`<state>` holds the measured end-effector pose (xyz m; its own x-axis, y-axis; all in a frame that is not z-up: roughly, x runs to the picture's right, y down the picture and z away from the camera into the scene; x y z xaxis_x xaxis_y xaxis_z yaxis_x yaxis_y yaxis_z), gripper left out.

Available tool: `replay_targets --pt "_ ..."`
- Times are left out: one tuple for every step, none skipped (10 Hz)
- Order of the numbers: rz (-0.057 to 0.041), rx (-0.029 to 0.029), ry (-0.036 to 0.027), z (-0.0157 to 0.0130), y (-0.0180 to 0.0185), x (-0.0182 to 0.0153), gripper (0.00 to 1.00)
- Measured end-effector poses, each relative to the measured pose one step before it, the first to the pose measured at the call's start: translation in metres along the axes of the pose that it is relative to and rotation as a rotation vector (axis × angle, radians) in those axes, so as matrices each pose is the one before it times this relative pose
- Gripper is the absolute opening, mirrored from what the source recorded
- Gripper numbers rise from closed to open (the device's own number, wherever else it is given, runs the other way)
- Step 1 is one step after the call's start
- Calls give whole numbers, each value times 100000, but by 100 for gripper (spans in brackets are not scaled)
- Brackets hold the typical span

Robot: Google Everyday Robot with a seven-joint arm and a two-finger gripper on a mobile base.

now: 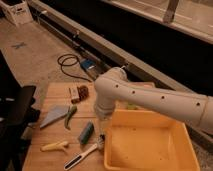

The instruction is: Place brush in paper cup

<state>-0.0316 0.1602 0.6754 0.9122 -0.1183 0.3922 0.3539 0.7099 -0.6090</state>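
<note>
We begin at the gripper (102, 131), which hangs over the table (59, 90), just outside the left wall of the yellow bin (145, 147). Whether it is parted or closed we cannot tell, nor whether it has hold of anything. Right beneath it lies the brush (84, 154), flat on the wood. Its whitish bristle head sits by the bin's left wall, nearest the gripper, and its white handle slants away to the near left. We cannot say whether the gripper touches the bristle head or hovers above it. Above the gripper the white arm (150, 100) rises to a rounded elbow and then runs off to the right edge of the view, with a row of small dark dots along its side. Just left of the gripper, and just beyond the brush, a dark teal oblong thing (86, 132) lies on the table. To the left of the brush handle rests a yellow banana-shaped thing (54, 146), apart from it. Farther back we see a curved green thing (70, 116) beside a flat grey wedge (54, 116), and farther still a small reddish-brown packet (80, 92). The bin takes up the near right of the table. On the floor beyond the table, a black cable (67, 62) coils next to a small blue box (89, 65), and a white crate (17, 11) stands in the far left corner.
</note>
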Motion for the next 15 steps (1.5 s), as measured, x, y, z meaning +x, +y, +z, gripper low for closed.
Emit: replay_targets --pt "-2053 -1239 171 617 39 -1078 62" --pt "-1649 -1752 -330 883 117 -818 62" --pt "76 -2272 -1370 989 463 -57 62" --pt "-52 -1928 -1408 769 395 -119 62" --pt "-239 -2066 -1896 998 421 -329 62" --pt "479 -1575 -1885 821 450 -124 62" --pt "928 -1265 -1839 658 459 106 62" --pt "344 -539 -3211 701 419 26 62" --pt "520 178 -1149 105 188 205 62" --pt "-127 -45 -62 22 -10 -66 62" --pt "-250 -105 11 39 -22 -103 62" --pt "231 109 -17 -42 37 119 62" --pt "-68 -124 -272 40 -30 -65 62" --pt "-193 -631 -437 332 5 -129 62" --pt "17 -1203 -526 918 -20 -54 62"
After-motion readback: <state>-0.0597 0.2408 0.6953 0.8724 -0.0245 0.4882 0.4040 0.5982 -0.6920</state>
